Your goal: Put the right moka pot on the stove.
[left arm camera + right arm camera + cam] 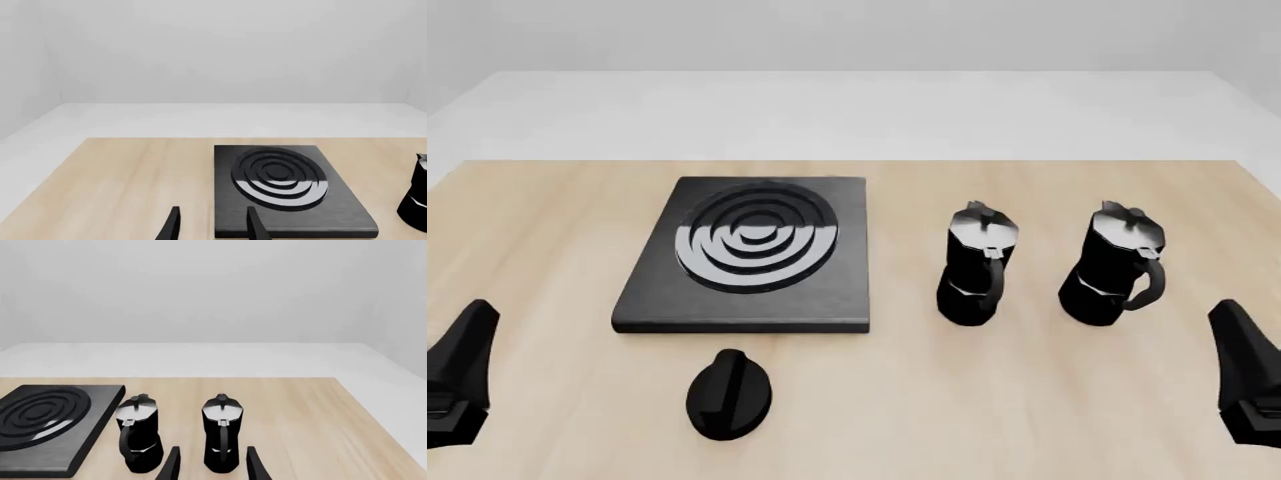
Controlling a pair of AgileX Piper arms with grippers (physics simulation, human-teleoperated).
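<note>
Front view, where is the right moka pot [1120, 264]?
— On the counter [1028, 400], right of the other pot [977, 263], away from the stove [751, 254].
— And the pincers?
— Left pincer [212, 227] and right pincer [212, 467] are both wide, holding nothing.

Left claw [457, 375] and right claw [1248, 375] were cut off at the front view's lower corners. In the left wrist view, a moka pot [417, 195] beside the stove [287, 192] was clipped by the frame edge.
</note>
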